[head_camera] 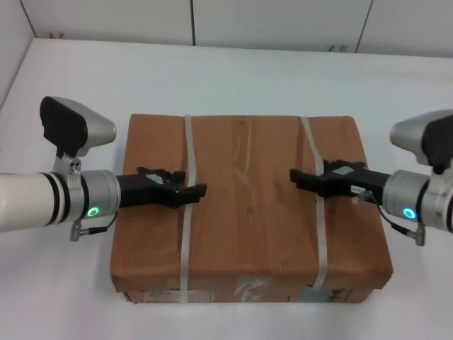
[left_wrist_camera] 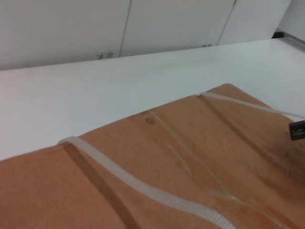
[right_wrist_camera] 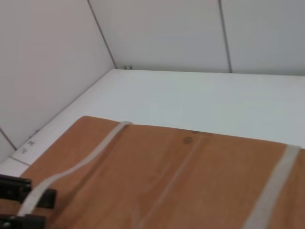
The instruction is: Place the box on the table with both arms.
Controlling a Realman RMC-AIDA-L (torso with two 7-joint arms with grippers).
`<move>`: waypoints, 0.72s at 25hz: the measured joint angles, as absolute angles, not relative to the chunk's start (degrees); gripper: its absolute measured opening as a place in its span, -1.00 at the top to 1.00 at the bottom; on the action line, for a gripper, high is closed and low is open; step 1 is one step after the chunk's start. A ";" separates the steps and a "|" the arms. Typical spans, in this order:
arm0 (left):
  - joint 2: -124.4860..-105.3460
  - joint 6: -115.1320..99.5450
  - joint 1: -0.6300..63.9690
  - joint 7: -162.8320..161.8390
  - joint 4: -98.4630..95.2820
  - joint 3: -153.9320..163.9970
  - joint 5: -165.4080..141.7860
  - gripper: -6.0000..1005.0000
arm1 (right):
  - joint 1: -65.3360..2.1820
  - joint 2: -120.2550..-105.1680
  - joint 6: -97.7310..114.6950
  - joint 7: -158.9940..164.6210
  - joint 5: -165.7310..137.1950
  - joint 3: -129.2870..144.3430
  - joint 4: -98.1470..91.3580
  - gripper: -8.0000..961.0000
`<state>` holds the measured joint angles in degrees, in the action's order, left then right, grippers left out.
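Box sits flat on the bench. Left end effector releases the left strap; right end effector releases the right strap. Judged step: set-down complete or nearly so. Next move calls for both to withdraw outward

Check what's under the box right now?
The box sits on the white table, which shows all around it. The surface directly beneath is covered. Left gripper and right gripper are at its white straps.
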<state>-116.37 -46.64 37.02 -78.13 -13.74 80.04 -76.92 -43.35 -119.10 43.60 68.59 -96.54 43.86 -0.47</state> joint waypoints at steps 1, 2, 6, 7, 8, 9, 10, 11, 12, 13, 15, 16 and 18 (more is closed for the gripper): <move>-116.37 -46.64 36.78 -78.11 -13.96 80.02 -76.90 0.03 | -42.79 -119.09 43.78 68.94 -96.44 43.86 -0.95 -0.31; -116.34 -46.65 36.64 -78.11 -14.12 80.01 -76.87 -0.05 | -41.62 -119.09 44.44 69.54 -95.87 43.82 -1.84 -0.34; -116.15 -47.85 35.80 -78.08 -15.30 79.94 -76.48 -0.24 | -39.55 -119.09 46.54 69.93 -94.49 43.77 -3.36 -0.46; -116.11 -48.30 35.51 -78.07 -15.74 79.89 -76.11 -0.28 | -38.68 -119.09 47.56 69.97 -93.88 43.77 -4.03 -0.50; -116.02 -49.10 34.90 -78.07 -16.67 79.85 -75.41 -0.33 | -37.85 -119.09 48.72 70.00 -93.17 43.77 -4.75 -0.53; -115.90 -49.84 34.37 -78.06 -17.40 79.80 -74.80 -0.38 | -36.94 -119.06 49.99 70.05 -92.29 43.75 -5.51 -0.56; -115.75 -50.65 33.85 -78.05 -18.15 79.78 -74.33 -0.42 | -36.04 -119.03 51.26 70.12 -91.38 43.73 -6.22 -0.56; -115.51 -52.13 33.18 -78.01 -19.16 79.76 -73.63 -0.42 | -35.17 -119.01 52.54 70.19 -90.55 43.71 -6.94 -0.56; -115.12 -53.87 32.45 -77.92 -20.31 79.73 -73.02 -0.42 | -34.08 -118.97 54.16 70.16 -89.73 43.65 -8.03 -0.55; -114.60 -56.60 31.46 -77.41 -21.46 79.64 -72.07 -0.42 | -32.97 -118.94 55.84 69.94 -88.97 43.59 -9.14 -0.55; -113.71 -61.56 30.10 -75.86 -23.09 79.09 -70.63 -0.42 | -30.42 -118.92 61.31 67.13 -88.36 43.40 -12.89 -0.55; -113.11 -65.91 29.25 -74.04 -23.75 78.39 -69.68 -0.42 | -29.44 -118.90 64.67 64.78 -88.38 43.38 -14.34 -0.55; -112.02 -73.23 28.14 -70.92 -24.02 76.94 -68.86 -0.42 | -27.95 -118.82 73.00 58.67 -88.66 43.52 -16.63 -0.56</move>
<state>-112.02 -73.23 28.14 -70.92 -24.02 76.94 -68.86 -27.95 -118.82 73.00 58.67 -88.66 43.52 -16.63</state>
